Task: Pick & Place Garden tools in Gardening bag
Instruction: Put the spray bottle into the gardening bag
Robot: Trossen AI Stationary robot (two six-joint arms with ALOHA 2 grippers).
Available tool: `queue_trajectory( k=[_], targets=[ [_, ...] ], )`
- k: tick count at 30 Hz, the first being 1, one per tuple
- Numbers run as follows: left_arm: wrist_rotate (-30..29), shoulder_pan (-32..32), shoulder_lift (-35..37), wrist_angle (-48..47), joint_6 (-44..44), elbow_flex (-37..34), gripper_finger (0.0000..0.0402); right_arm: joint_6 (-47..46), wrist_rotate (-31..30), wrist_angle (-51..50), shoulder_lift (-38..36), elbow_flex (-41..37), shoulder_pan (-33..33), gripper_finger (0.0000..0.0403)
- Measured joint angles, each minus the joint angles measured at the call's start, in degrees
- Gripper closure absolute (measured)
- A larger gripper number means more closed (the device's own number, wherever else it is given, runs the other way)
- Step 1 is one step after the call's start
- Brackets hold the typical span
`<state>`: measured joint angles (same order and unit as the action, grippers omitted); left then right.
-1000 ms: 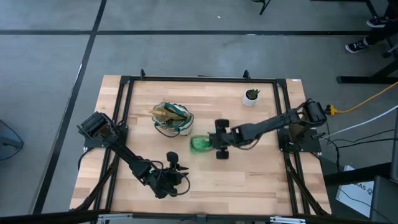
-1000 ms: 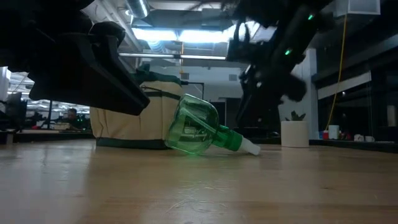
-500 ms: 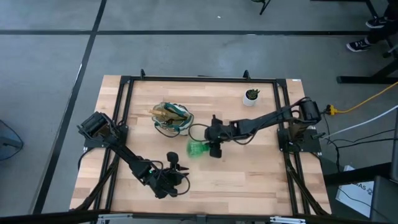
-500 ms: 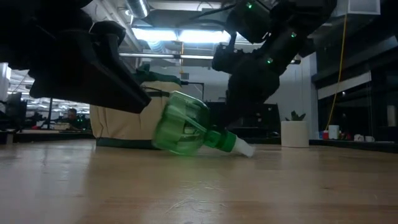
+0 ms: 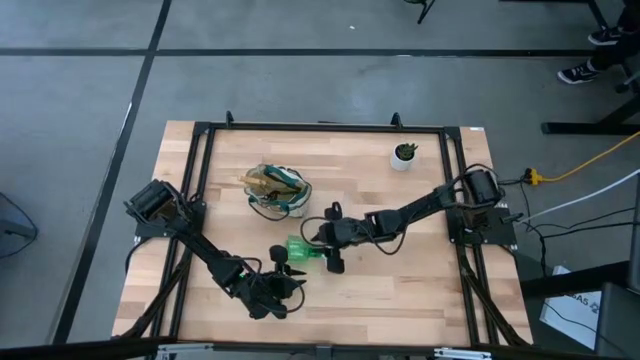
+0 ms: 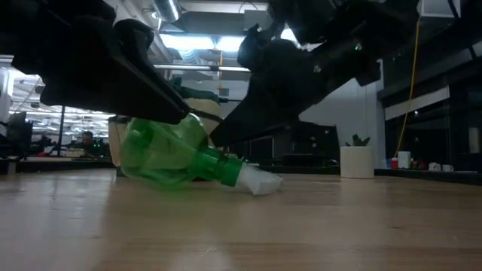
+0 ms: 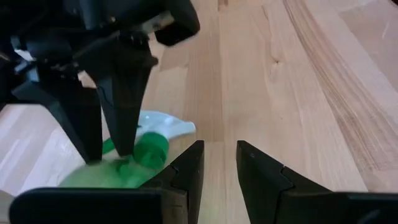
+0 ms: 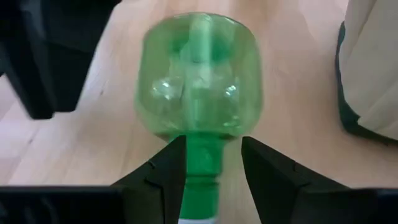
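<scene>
Broadly, the wooden desk (image 5: 420,280) fills the high view inside a black frame, with both dark arms reaching toward its middle. The right arm stretches from its base at the desk's right edge across to the centre, and the left arm runs from its base at the left edge toward the near middle.

Next in size, the gardening bag (image 5: 278,190) sits upright on the far left-centre part of the desk, cream with green trim, with wooden-handled tools (image 5: 262,180) poking out of its top. In the right wrist view a corner of the bag (image 8: 373,68) shows just beyond the bottle.

The spray bottle (image 5: 302,249) lies on its side on the desk, in front of the bag and apart from it, between the two grippers. In the low view its green body (image 6: 162,150) rests on the wood with the white nozzle (image 6: 260,181) touching the surface.

The right gripper (image 8: 211,158) has its fingers set on either side of the bottle's neck, still partly open. The left gripper (image 7: 219,163) hovers just beside the bottle, near its body end, fingers slightly parted and holding nothing.

Smallest, a plant in a white pot (image 5: 404,155) stands near the far right corner, well apart from everything else.
</scene>
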<state>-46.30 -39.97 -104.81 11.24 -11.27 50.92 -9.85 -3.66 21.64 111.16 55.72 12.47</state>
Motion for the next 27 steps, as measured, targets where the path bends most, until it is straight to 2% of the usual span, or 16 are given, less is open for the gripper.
queue_trajectory(
  k=[3, 6, 12, 15, 21, 24, 27],
  targets=[
    [0.0, 0.0, 0.0, 1.0, 0.0, 0.0, 0.0313, -1.4, 0.1, 3.1, 1.9, 0.6, 0.0, 0.0245],
    [0.2, 0.3, 0.0, 1.8, 1.5, 0.0, 0.0313, -2.4, 3.4, 2.3, 3.0, 2.8, -0.4, 0.0245],
    [4.8, 2.7, 0.0, 5.1, 6.4, 0.0, 0.0313, -4.1, 20.1, -5.1, 0.4, 7.0, -3.0, 0.0245],
    [8.1, 4.4, 0.0, 5.3, 8.1, 0.0, 0.0313, -4.3, 25.2, -10.7, -3.2, 7.6, -4.4, 0.0245],
    [9.9, 6.9, 0.0, 3.4, 7.8, 0.0, 0.0313, -2.9, 24.2, -24.7, -12.8, 6.9, -4.4, 0.0245],
    [10.7, 8.2, 0.0, 2.8, 8.0, 0.1, 0.0311, -2.1, 21.5, -27.3, -18.3, 4.5, -2.6, 0.0245],
    [14.0, 9.9, 0.0, -0.7, 6.5, 2.0, 0.0296, -1.7, 17.9, -26.0, -23.8, 1.4, 0.4, 0.0245]
  ],
)
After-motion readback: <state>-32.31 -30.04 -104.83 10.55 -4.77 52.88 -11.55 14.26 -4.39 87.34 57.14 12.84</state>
